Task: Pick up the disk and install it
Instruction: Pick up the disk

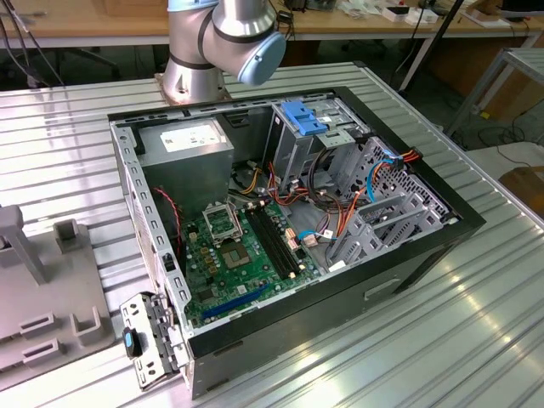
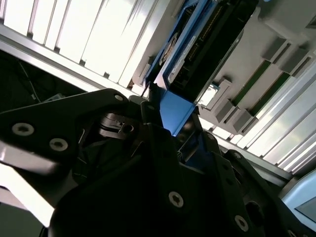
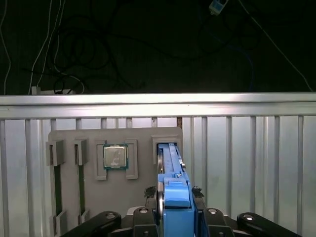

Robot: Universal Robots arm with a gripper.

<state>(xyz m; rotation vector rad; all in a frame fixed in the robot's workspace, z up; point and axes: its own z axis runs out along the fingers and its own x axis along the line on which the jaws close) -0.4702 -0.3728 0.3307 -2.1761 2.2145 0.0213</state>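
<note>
First wrist view: disk (image 3: 169, 160), judged stiff, heavy, fragile, is clamped by the gripper (image 3: 173, 194) at its blue rail, edgewise in grey fixture (image 3: 140, 136).

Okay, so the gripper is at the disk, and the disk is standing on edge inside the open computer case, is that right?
Not quite. The gripper is at the disk, and the disk does stand on edge. But it stands in a slot of the grey tray on the table, not inside the computer case. The first wrist view shows this.
</note>
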